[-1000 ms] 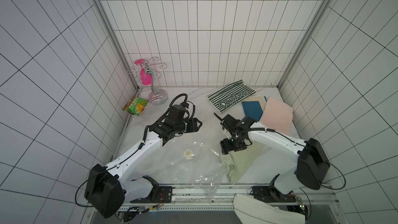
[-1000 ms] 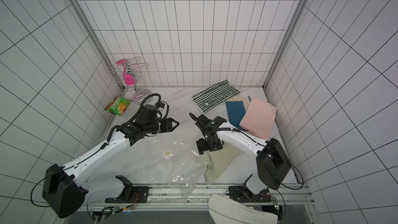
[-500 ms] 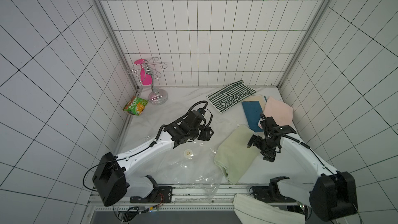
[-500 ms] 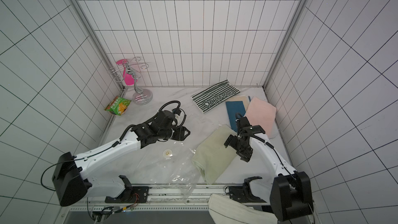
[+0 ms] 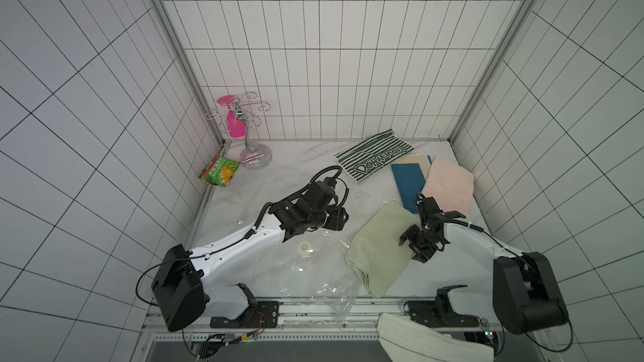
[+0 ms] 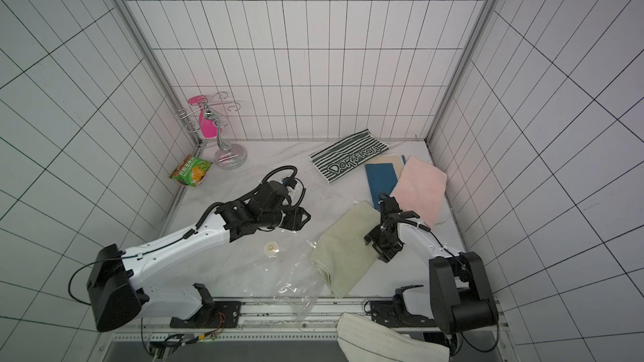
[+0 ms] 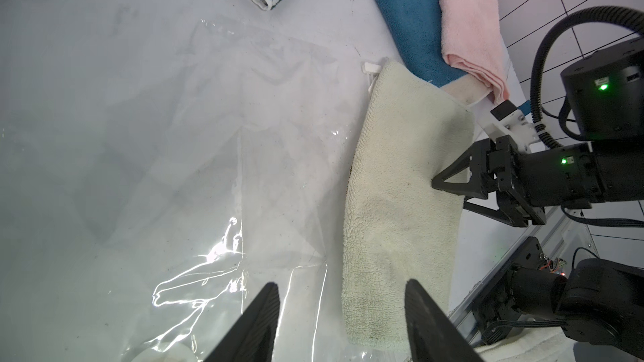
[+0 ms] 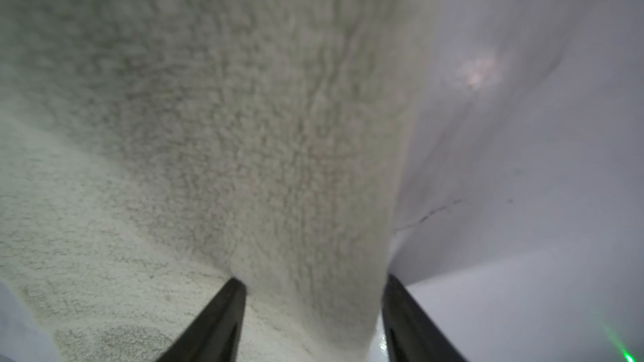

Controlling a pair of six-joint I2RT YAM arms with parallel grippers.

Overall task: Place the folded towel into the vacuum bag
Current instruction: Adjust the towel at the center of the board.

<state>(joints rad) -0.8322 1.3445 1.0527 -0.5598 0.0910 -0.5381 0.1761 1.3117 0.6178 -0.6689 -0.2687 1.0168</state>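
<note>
The folded towel is pale green and lies flat at the front right of the table. My right gripper sits at its right edge. In the right wrist view a raised fold of the towel fills the gap of the right gripper, which is closing on it. The vacuum bag lies clear and crinkled left of the towel, its white valve facing up. My left gripper hovers open over the bag, holding nothing.
At the back right lie a striped towel, a blue towel and a pink towel. A green snack packet and a metal stand sit at the back left. A white cloth hangs over the front rail.
My right arm swung from the table's middle to the towel's right edge and its jaws are closing on a fold. The towel still lies in about the same place. The left gripper moved right over the bag.
</note>
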